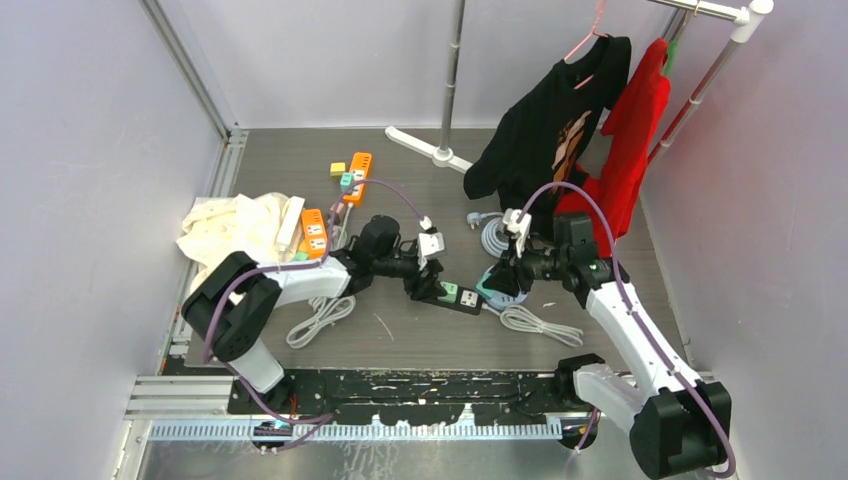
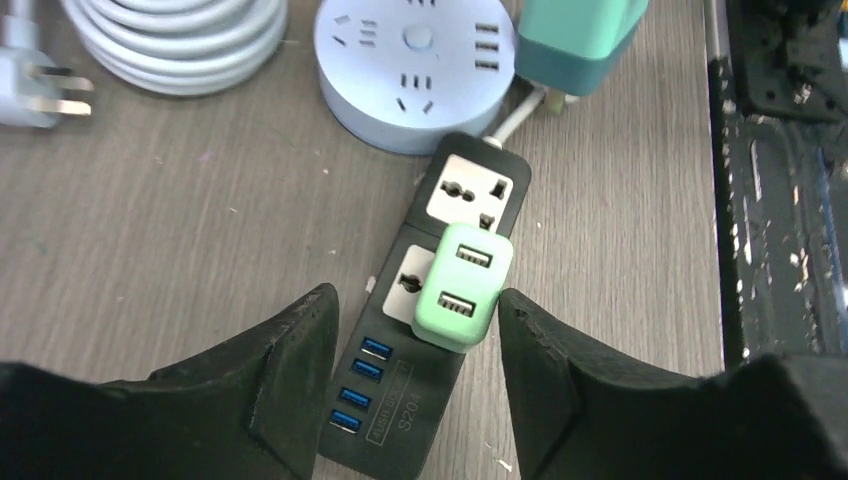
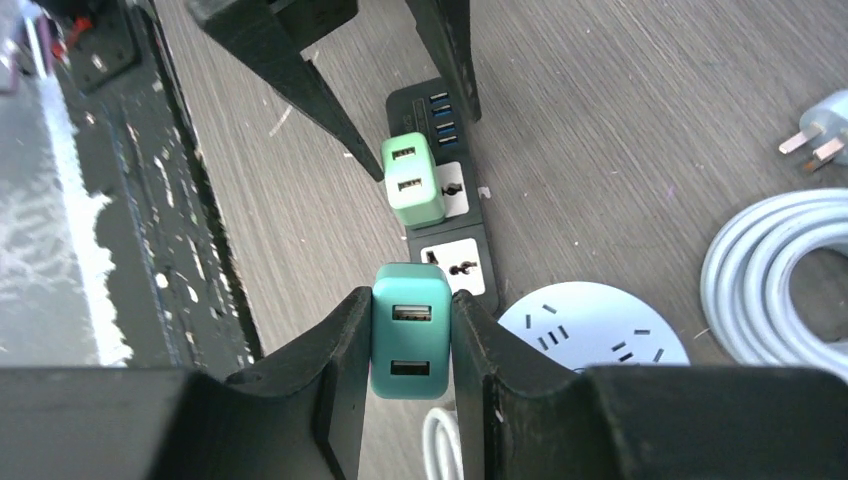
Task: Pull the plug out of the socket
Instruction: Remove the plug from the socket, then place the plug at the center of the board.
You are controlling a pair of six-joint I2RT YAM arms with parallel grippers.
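Light green USB charger plug (image 2: 462,285): sat tilted on the black power strip (image 2: 400,400), over the universal socket nearer the USB row; could not tell whether its prongs were seated.
Left gripper (image 2: 412,300): released, with wedge-shaped black fingers (image 2: 290,350) spread either side of that plug, clasping nothing.
Teal USB charger plug (image 3: 409,340): hung clear of the strip, just off its far end.
Right gripper (image 3: 410,300): clenched on the teal plug's two flat sides.
Strip count: two white-faced universal sockets and four blue USB ports; far socket bare.
Plug shapes: both rounded glossy plastic blocks with two USB slots each.
Round socket hub (image 2: 415,70): pale flat disc with slotted outlets, just beside the strip's far end.
Coiled cable (image 2: 175,40): thick white loops beyond the hub, with one three-pin plug (image 2: 30,90) near them.
Table (image 2: 200,230): grey wood-grain surface.
Left wrist view alone: showed the printed label beside the strip's USB row.
Right wrist view alone: showed the teal plug's slots face-on between the fingers.
Top view alone: showed two orange power strips (image 1: 357,175), one cream cloth (image 1: 235,230), one black T-shirt (image 1: 555,130) and one red garment (image 1: 635,130) on a rail, and two bundled white cords (image 1: 320,318) near the arms.
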